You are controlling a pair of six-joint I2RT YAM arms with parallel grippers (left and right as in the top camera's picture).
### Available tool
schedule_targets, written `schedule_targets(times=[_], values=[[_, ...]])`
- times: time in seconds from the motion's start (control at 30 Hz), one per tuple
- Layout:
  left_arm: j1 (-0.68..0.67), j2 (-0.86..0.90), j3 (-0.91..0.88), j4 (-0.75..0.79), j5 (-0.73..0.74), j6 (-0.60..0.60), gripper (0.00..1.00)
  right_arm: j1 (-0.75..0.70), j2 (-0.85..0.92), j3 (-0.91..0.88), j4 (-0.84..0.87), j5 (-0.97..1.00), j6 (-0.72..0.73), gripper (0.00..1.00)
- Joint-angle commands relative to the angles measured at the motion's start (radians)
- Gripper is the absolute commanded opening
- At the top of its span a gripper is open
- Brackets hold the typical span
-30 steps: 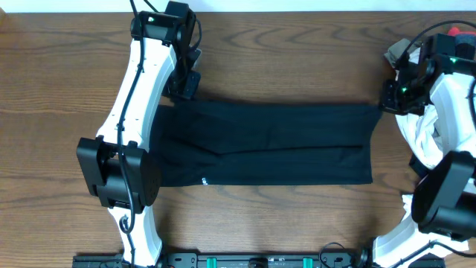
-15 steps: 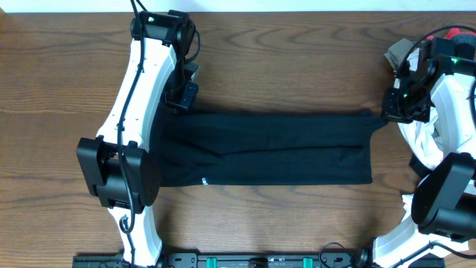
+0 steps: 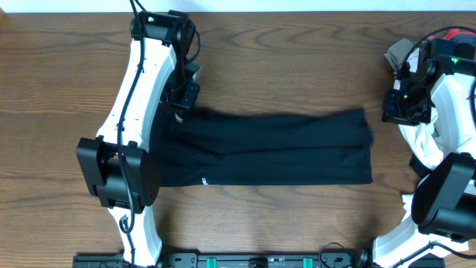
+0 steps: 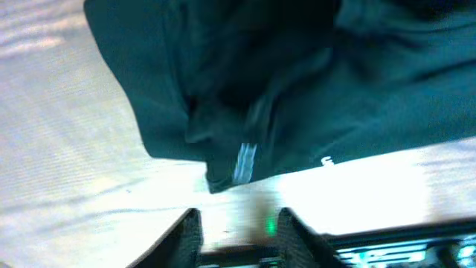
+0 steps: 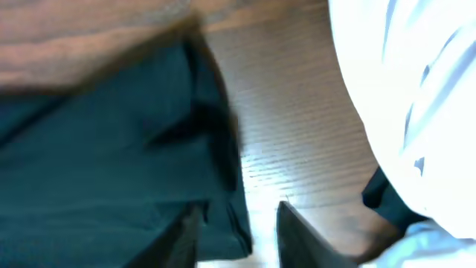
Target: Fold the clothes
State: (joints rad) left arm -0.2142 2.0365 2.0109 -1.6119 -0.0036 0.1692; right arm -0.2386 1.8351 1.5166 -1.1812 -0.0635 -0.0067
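Note:
The black shirt [image 3: 268, 149] lies flat on the wooden table, folded into a long band running left to right, with a small white mark [image 3: 204, 179] near its front edge. My left gripper [image 3: 182, 103] is over the shirt's far left corner. In the left wrist view its jaws [image 4: 238, 234] are open and empty, with the shirt [image 4: 297, 89] just beyond them. My right gripper [image 3: 394, 110] is just right of the far right corner. Its jaws [image 5: 238, 238] are open, with the shirt's edge [image 5: 111, 149] lying under and between them.
A pile of white cloth [image 3: 428, 141] sits at the right edge under the right arm. It also shows in the right wrist view [image 5: 401, 89], with a dark piece [image 5: 387, 201] beneath it. A grey cloth [image 3: 398, 50] lies at the far right back.
The shirt's far edge, stretched between both grippers a second ago, has been let go and has dropped towards the front. Its right corner has drawn back from the right gripper.

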Motion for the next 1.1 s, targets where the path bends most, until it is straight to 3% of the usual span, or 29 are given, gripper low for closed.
schedule_targets(times=[0.0, 0.17, 0.4, 0.63, 0.83, 1.07], values=[[0.002, 0.002, 0.009, -0.078, -0.05, -0.022, 0.5, -0.003, -0.006, 0.007, -0.012, 0.008, -0.01, 0.42], [0.003, -0.004, 0.009, -0.078, -0.069, -0.032, 0.58, -0.003, -0.006, 0.007, -0.026, 0.007, -0.01, 0.48], [0.015, -0.011, 0.01, -0.077, -0.095, -0.034, 0.63, -0.003, -0.006, 0.007, -0.037, -0.007, -0.005, 0.56], [0.117, -0.135, 0.011, -0.047, -0.095, -0.143, 0.64, -0.013, -0.006, 0.007, -0.042, -0.081, 0.09, 0.86], [0.25, -0.347, 0.011, 0.001, -0.047, -0.235, 0.68, -0.064, 0.011, -0.016, -0.034, -0.188, 0.086, 0.89], [0.38, -0.55, 0.011, 0.055, 0.076, -0.272, 0.68, -0.061, 0.018, -0.181, 0.069, -0.248, 0.023, 0.95]])
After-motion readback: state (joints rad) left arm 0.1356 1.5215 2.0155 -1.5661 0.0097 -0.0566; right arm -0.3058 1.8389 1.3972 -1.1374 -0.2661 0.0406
